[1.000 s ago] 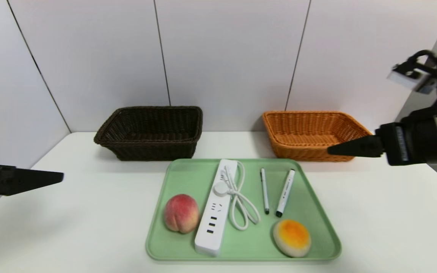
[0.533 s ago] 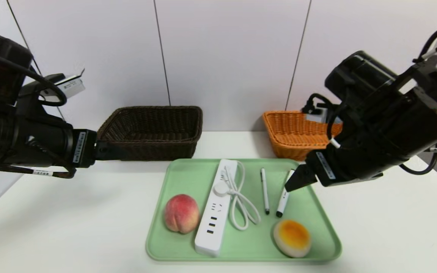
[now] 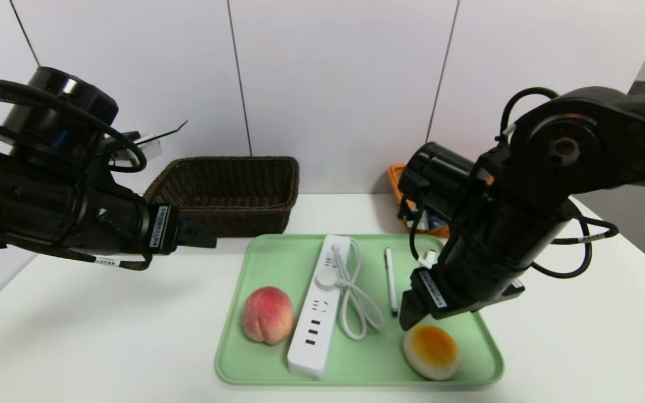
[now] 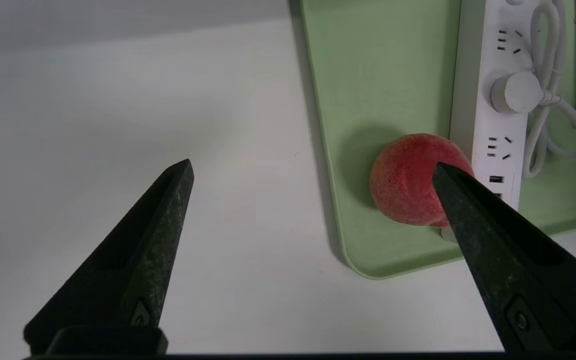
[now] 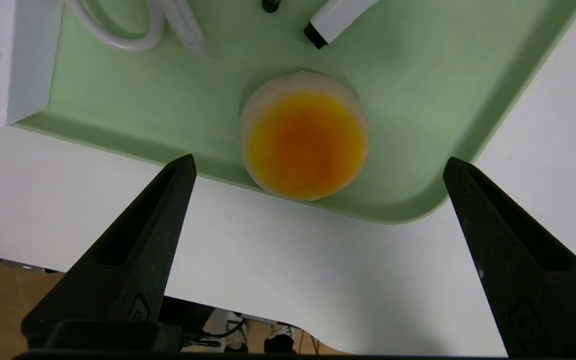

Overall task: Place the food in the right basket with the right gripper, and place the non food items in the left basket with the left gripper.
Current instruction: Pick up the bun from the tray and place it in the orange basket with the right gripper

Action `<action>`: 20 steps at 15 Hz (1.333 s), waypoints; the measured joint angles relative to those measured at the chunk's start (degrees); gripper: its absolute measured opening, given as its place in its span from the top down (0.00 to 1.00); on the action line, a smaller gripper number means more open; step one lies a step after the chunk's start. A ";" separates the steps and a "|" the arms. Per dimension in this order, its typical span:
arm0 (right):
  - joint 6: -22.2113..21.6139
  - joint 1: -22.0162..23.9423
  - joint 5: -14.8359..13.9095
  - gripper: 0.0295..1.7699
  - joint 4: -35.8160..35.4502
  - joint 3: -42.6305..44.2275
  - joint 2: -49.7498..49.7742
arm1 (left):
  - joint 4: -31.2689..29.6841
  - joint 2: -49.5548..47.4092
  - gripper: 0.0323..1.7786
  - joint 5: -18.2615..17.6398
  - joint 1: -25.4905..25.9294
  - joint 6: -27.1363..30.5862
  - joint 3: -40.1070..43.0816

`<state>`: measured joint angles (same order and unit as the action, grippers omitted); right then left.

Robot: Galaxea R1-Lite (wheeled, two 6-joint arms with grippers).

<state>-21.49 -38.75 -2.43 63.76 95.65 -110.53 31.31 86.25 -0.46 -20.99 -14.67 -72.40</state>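
On the green tray (image 3: 266,257) lie the food and the non food items: a pink-red peach (image 3: 267,314), a cream bun (image 3: 431,351) with an orange top, a white power strip (image 3: 318,310) with looped cord, and a thin pen (image 3: 390,280). My right arm hides most of the marker (image 5: 335,17). My right gripper (image 3: 407,316) hangs open just above the bun (image 5: 304,142), gripping nothing. My left gripper (image 3: 205,241) is open over the table beside the tray's left edge, near the peach (image 4: 408,180). The dark left basket (image 3: 227,193) stands behind. Only a sliver of the orange right basket (image 3: 395,179) shows.
The white table (image 3: 104,324) meets a white panelled wall just behind the baskets. Its front edge (image 5: 248,312) runs close under the right gripper, with floor and cables below. My right arm's bulk stands over the tray's right rear corner.
Both arms swung in toward the tray. The right gripper dropped from over the marker to just above the bun. The left gripper moved right toward the tray's left edge.
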 joint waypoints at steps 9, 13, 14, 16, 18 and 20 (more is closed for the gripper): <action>-0.96 -0.63 0.52 0.03 2.56 0.71 -6.64 | 0.06 -0.04 0.05 0.54 -0.41 0.00 -0.20; -1.07 -0.61 0.72 0.26 2.74 0.88 -8.31 | 0.06 -0.15 0.05 0.56 -0.34 0.00 -0.11; -1.07 -0.61 1.16 0.35 2.76 0.88 -8.59 | 0.09 -0.15 0.05 0.54 -0.34 0.00 -0.11; -1.11 -0.60 1.94 0.48 2.89 0.93 -8.95 | 0.09 -0.17 0.05 0.54 -0.34 -0.10 -0.06; -1.13 -0.60 2.43 0.59 3.22 0.93 -9.07 | 0.09 -0.23 0.05 0.56 -0.34 -0.10 -0.01; -1.07 -0.72 2.83 0.99 4.00 0.99 -8.90 | 0.13 -0.33 0.05 0.54 -0.34 -0.11 -0.01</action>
<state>-22.56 -39.47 0.40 67.76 96.63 -119.43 31.44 85.92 0.07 -21.33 -14.77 -72.41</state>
